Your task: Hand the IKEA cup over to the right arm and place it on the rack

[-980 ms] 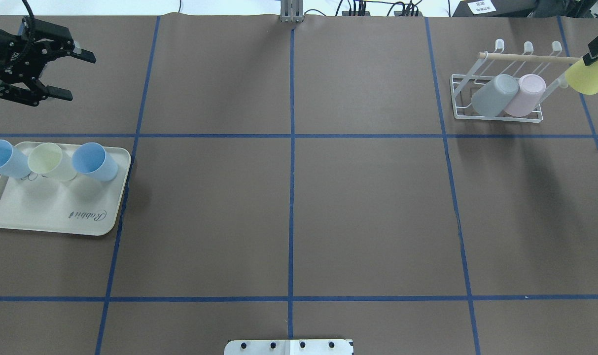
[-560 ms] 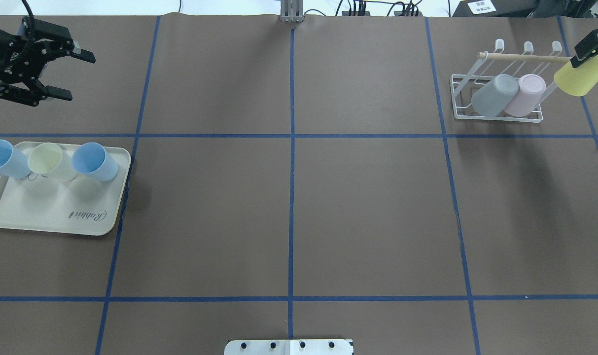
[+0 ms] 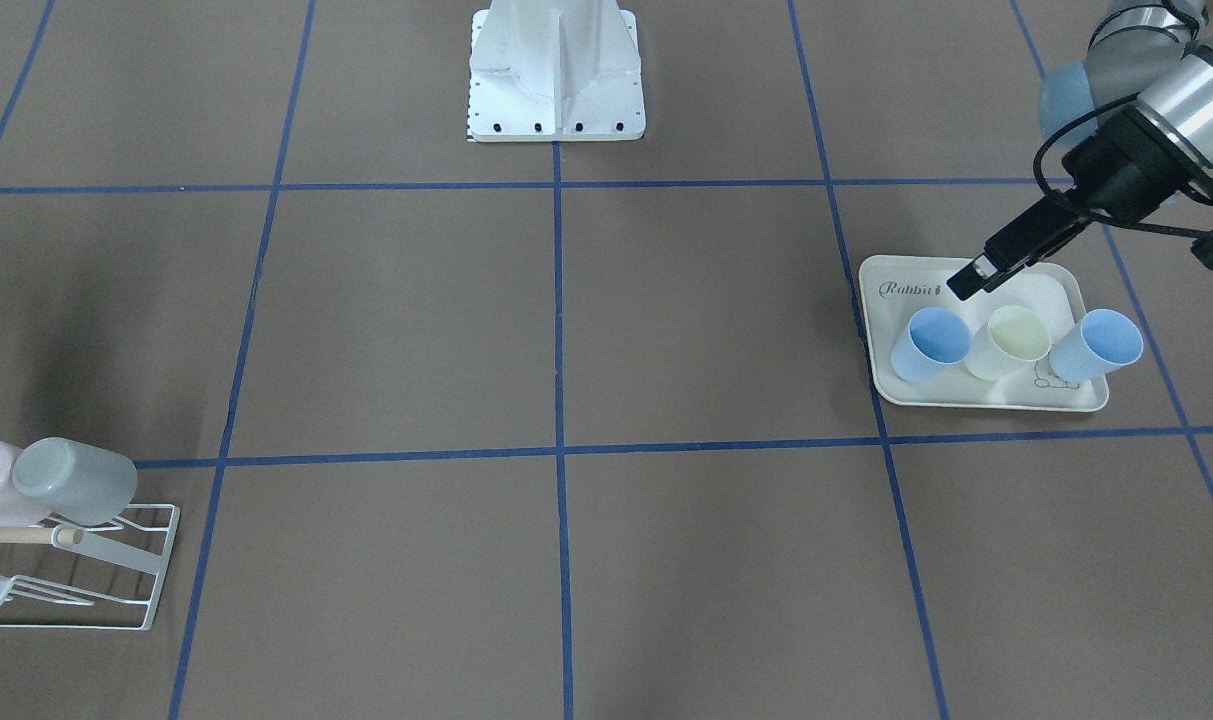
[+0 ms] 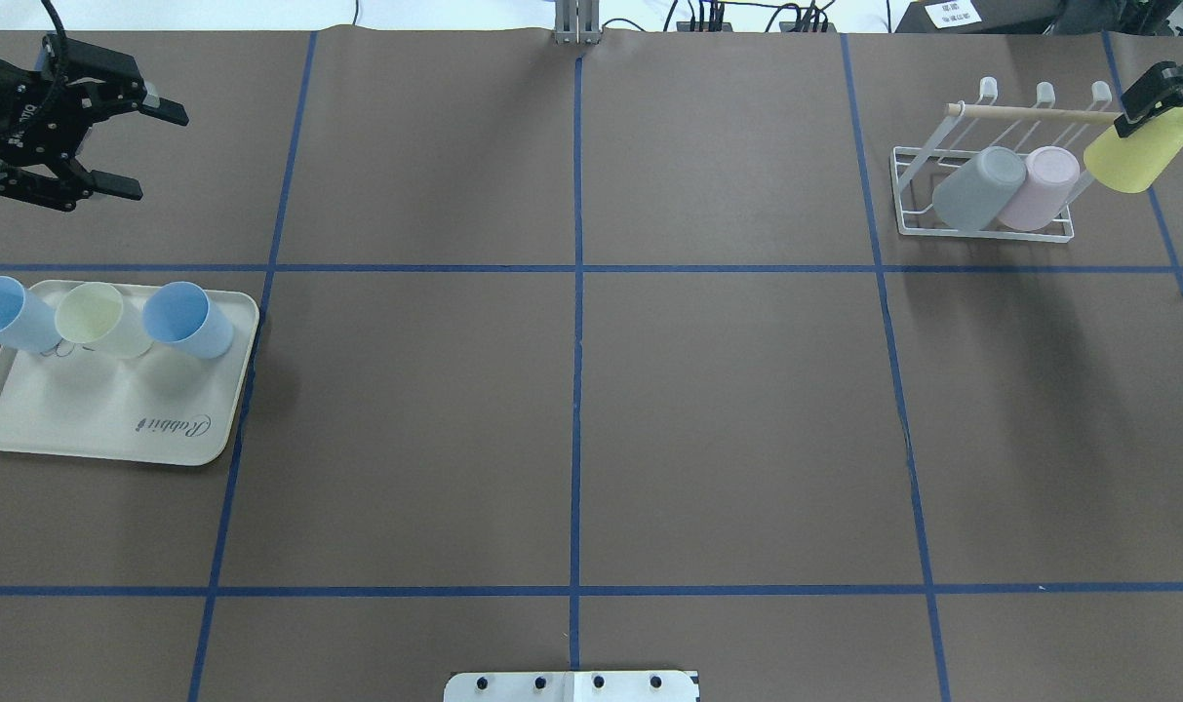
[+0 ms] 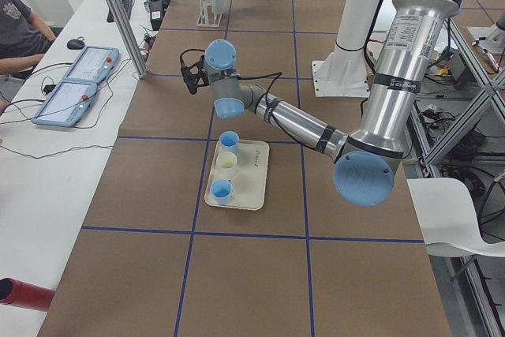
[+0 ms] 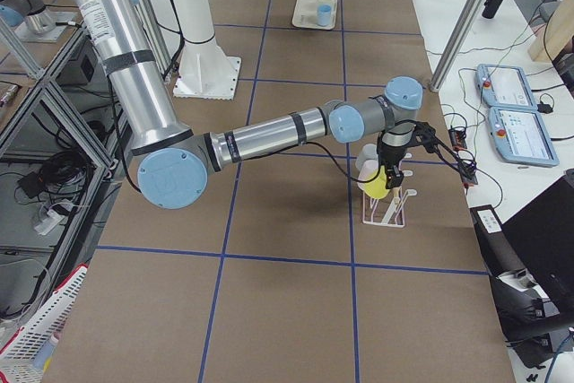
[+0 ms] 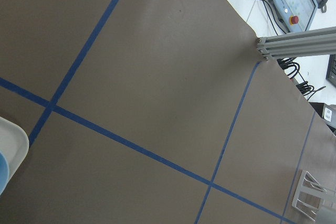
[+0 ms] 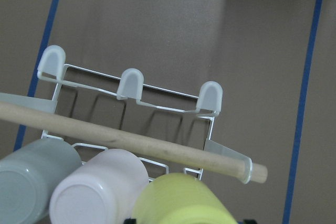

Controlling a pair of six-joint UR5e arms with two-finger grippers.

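Two places already taken on the low white wire rack [image 4: 981, 232] near the far right corner of the surface: a grey plastic cup [image 4: 979, 188] and a pink plastic cup [image 4: 1040, 187], mouth-down and tilted, side by side beneath the light wooden rod [image 4: 1040, 113].

Held by the right gripper [image 4: 1153, 109]: the yellow-green plastic IKEA cup [image 4: 1132, 161], jaws closed on its upper end, mouth tipped down toward the rack's right end. Lies just beside the pink cup and just under the rod's tip in the right wrist view; touching or not, cannot tell.

Compared with a second ago, has slid inward from the right edge of the surface and now overlaps the rack's end in the overhead view. Reads as handover finished and placing under way, with only the lowering onto the free end prong and the release left.

At the left gripper [image 4: 162, 154]: jaws spread wide, nothing between them, hovering near the far left corner, unmoved over that second. Below it, by the left edge, a cream rabbit-print tray [image 4: 113, 419] carrying two blue cups [image 4: 189, 320] and a pale yellow cup [image 4: 98, 320], all upright.

Little room at the rack's end: risks nudging the pink cup or catching the rod on the way down.
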